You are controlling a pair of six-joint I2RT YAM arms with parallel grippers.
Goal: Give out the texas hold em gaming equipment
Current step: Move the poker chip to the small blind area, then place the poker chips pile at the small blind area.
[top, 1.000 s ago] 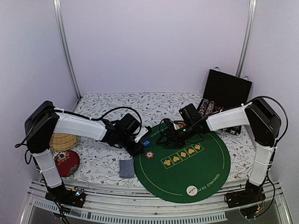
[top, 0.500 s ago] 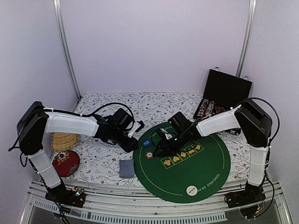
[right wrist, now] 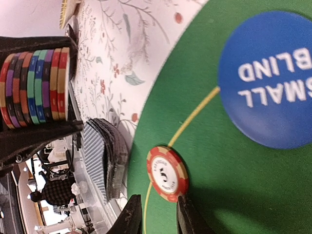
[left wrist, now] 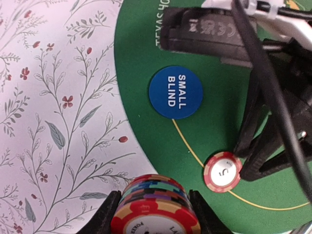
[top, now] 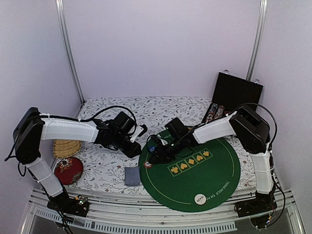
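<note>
— What is being gripped?
— A multicoloured poker-chip stack (left wrist: 155,195) is being clamped by the left gripper (left wrist: 155,217). The right gripper (right wrist: 158,219) is being held slightly open beside a red-white round chip (right wrist: 167,173) on green felt (right wrist: 234,195).

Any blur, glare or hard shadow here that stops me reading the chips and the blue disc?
Top view: soft even light, no glare, red chip too small to read. Left wrist: blue disc lettering crisp, chip stack cropped at the bottom. Right wrist: disc lettering slightly soft, red chip sharp, shadow darkening the mat beside it.
</note>
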